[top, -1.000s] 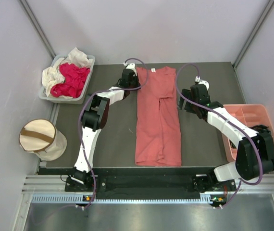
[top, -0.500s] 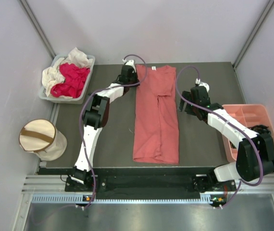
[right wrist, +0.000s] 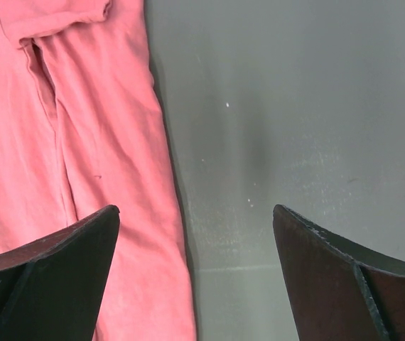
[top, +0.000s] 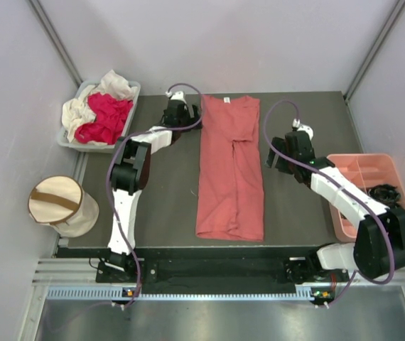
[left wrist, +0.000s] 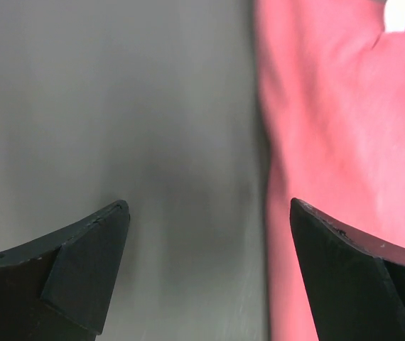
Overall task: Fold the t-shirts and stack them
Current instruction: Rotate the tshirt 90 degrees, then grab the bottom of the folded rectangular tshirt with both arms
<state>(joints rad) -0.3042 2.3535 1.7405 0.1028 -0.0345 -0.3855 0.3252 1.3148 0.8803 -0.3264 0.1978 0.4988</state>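
The dark table (top: 160,213) lies between pale walls, and the pink shirt (top: 231,177) is stretched out on its middle as a narrow strip. Its long axis runs straight away from my bases, collar at the far end and hem at the near end.

My left gripper (top: 175,112) hangs wide open with nothing in it, just off the far left corner. In the left wrist view the cloth edge runs under my right-hand finger, with bare table between the two and the white label (left wrist: 398,14) at the top right. My right gripper (top: 285,153) is also spread and empty. It is beside the right long edge and farther down the strip from the collar, so the left is nearer a far corner. I judge the next fold will go across the short axis, so each jaw must close inward on its own edge.

A second ago my left gripper was at the shirt's edge; it has since drawn off to the left. My right has eased slightly toward my bases. The hem has slid a little left.

The other shirts (top: 106,117) wait in the bin (top: 134,88), far left.
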